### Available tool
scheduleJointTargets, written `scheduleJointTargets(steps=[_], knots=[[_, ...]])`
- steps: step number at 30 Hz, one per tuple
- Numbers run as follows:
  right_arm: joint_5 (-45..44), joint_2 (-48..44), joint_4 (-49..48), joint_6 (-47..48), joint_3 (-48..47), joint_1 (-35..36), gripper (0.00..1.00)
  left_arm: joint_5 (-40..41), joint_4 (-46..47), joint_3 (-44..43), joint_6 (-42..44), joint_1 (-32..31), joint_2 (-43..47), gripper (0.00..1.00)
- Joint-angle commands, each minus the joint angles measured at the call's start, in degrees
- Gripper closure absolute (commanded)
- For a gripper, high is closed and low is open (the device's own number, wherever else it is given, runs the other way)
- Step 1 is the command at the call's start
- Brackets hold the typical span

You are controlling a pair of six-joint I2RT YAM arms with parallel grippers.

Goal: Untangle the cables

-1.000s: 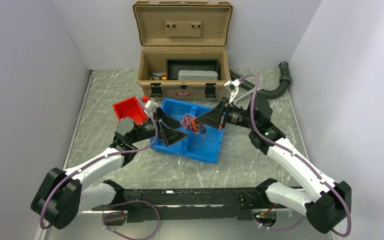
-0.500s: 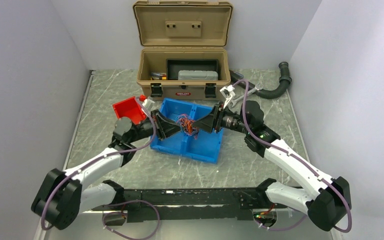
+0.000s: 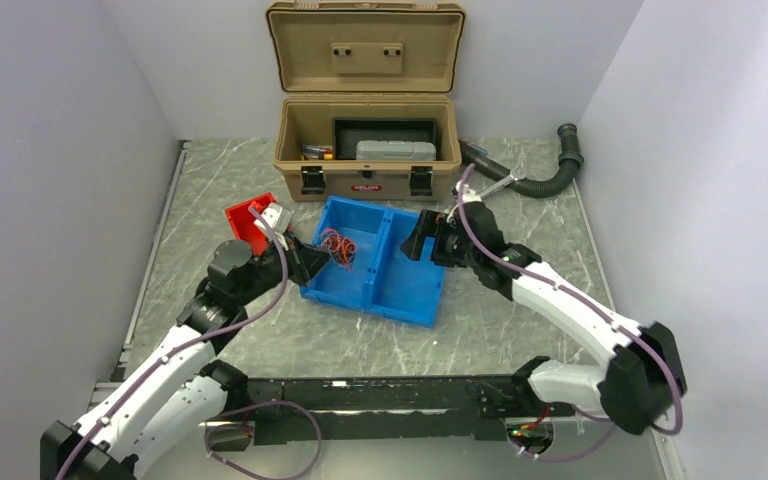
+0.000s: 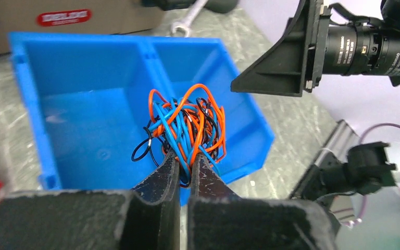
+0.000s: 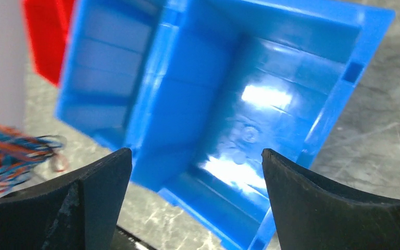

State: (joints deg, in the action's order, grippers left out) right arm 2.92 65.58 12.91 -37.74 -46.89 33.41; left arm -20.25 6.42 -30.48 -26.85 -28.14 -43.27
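The cables (image 3: 338, 247) are one small tangle of orange, blue and black wires, held just above the left compartment of the blue bin (image 3: 430, 300). My left gripper (image 3: 318, 260) is shut on the cables at the tangle's near side. In the left wrist view the cables (image 4: 187, 122) bulge out past the pinched fingertips of the left gripper (image 4: 185, 156). My right gripper (image 3: 415, 245) hangs open over the bin's right compartment, apart from the tangle. Nothing sits inside the right gripper (image 5: 197, 156) in its wrist view, and the cables (image 5: 5, 151) show at the left edge.
A red bin (image 3: 250, 222) sits just left of the blue one. An open tan toolbox (image 3: 365, 150) stands behind them. A black corrugated hose (image 3: 550, 180) and a wrench (image 3: 500, 183) lie at the back right. White walls close in both sides.
My left gripper shut on the tangle and pulled it left over the bin's left compartment. My right gripper let go of it, opened wide and drew back to the right.
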Motion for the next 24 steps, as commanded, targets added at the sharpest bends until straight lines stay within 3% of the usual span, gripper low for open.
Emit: scheduleJointTargets(steps=[1,6,12,17,24], knots=[[-5.1,7.5,4.7,-2.1,-3.8,0.1,0.03,9.6,-9.1,-2.7,3.2,0.2,3.0,1.00],[-7.7,14.8,7.1,-3.4,-5.8,0.0,0.03,10.7,-10.2,-3.2,3.0,0.2,3.8,1.00],[-18.1,19.8,8.3,-3.5,-8.5,-1.5,0.07,11.5,-10.9,-3.5,3.2,0.3,3.9,1.00],[-14.7,25.7,9.2,-0.1,-10.0,-12.5,0.08,11.4,-12.2,-4.7,3.2,0.3,4.2,1.00],[-18.2,22.6,8.0,3.1,-7.2,-27.7,0.08,9.5,-13.3,-6.4,3.0,0.2,3.9,1.00]])
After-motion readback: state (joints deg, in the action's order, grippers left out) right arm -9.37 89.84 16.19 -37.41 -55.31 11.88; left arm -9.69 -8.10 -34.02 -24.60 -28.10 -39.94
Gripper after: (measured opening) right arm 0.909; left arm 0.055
